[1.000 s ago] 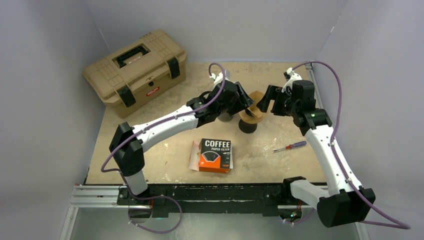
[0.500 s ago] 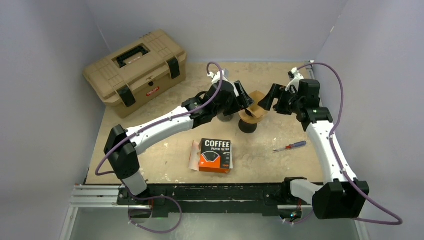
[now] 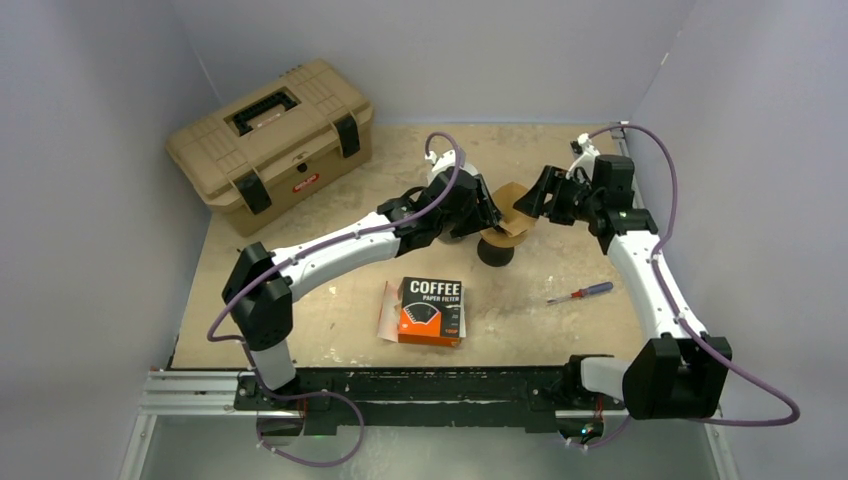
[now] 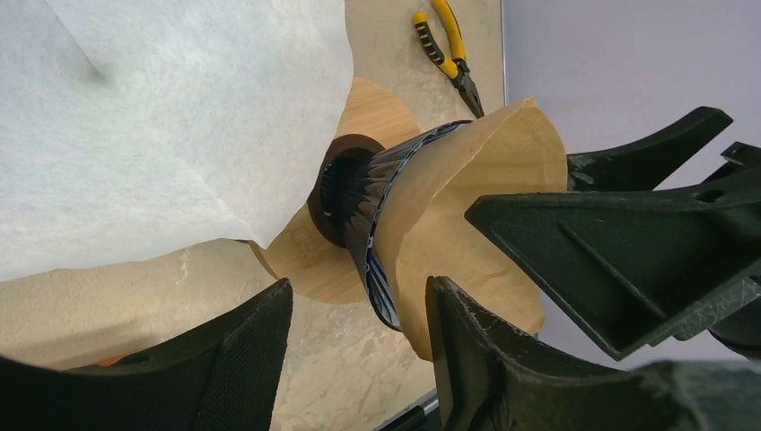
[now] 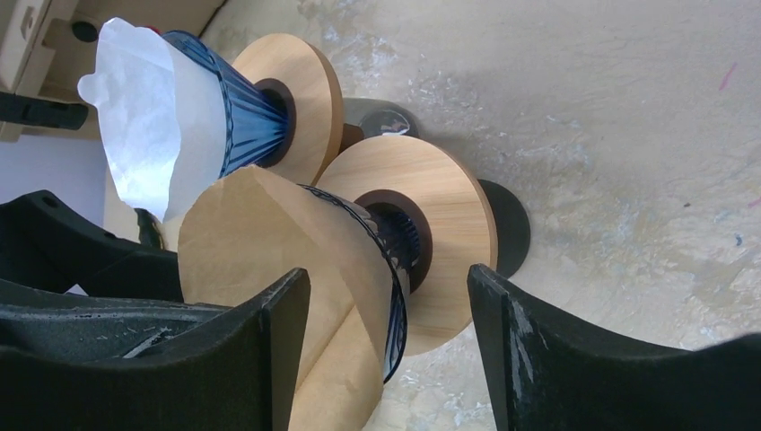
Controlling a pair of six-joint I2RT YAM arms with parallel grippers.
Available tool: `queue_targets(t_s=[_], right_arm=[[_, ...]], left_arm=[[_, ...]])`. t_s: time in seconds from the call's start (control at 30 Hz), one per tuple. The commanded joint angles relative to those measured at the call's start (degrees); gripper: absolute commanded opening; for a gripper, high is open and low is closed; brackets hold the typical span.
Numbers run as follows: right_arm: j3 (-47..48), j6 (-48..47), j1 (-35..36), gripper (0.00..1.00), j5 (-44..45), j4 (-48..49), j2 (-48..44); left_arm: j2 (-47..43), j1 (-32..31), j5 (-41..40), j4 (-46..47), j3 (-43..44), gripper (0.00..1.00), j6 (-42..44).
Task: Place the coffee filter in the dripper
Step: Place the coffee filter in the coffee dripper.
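The brown paper filter (image 5: 269,242) is already standing in the mouth of the dripper (image 5: 453,193). The dripper is on the bench (image 3: 560,330), at about 1 o'clock from the box of filters (image 3: 432,310). I don't judge the paper seated. A good deal of it rises above the ribbed cone, and it looks lopsided.

My left pincer (image 4: 359,289) is at the dripper's 10 o'clock and my right pincer (image 5: 388,274) at its 2 o'clock. Both have their jaws apart and neither holds anything. One left finger lies so near the paper's edge that I cannot tell whether it touches.

To finish well, I would ease the paper down from both sides together, pressing with the flat of a finger against the inner wall rather than pinching. Closing on the paper would likely crease it or lift it back out. A push from one side alone could tip the dripper or shove it into the second dripper (image 5: 247,112), the white-lined one just beside it at 9 o'clock. So I would keep the strokes short, light and downward.
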Motion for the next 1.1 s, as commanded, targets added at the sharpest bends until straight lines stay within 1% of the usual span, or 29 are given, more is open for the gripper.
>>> queue_targets(t_s=[0.0,0.07,0.2,0.33,0.53,0.73,0.93,1.07], right_arm=[[-0.3,0.0,-0.2,0.66,-2.8,4.1,1.3],[-0.4,-0.2,-0.2,0.63,-3.6,4.9,2.1],[0.3,-1.0,-0.2,0.61,-3.8,4.6,3.4],[0.9,-1.4,-0.2,0.55,-2.8,5.7,4.8],[0.4,-1.6,-0.2,0.45,-2.5,6.2,6.0],[1.4,-2.2,-0.2,0.36,-1.3,5.4,7.3],[2.9,-2.1,-0.1,0.29,-1.0,4.5,8.8],[4.0,-1.9,0.4,0.27,0.2,3.7,9.6]], left_arm=[[0.6,-0.1,-0.7,0.7,2.4,0.54,1.8],[0.8,-0.1,-2.1,0.0,2.3,0.53,1.5],[0.9,0.0,-3.3,-0.1,2.0,0.49,1.5],[1.7,0.0,-2.8,0.0,2.4,0.46,1.5],[2.3,0.0,-3.0,0.3,2.5,0.44,1.5],[1.8,0.1,-4.6,0.0,2.4,0.43,1.0],[1.9,0.3,-4.1,0.3,2.7,0.43,1.1],[1.9,0.4,-3.7,0.2,2.9,0.46,1.0]])
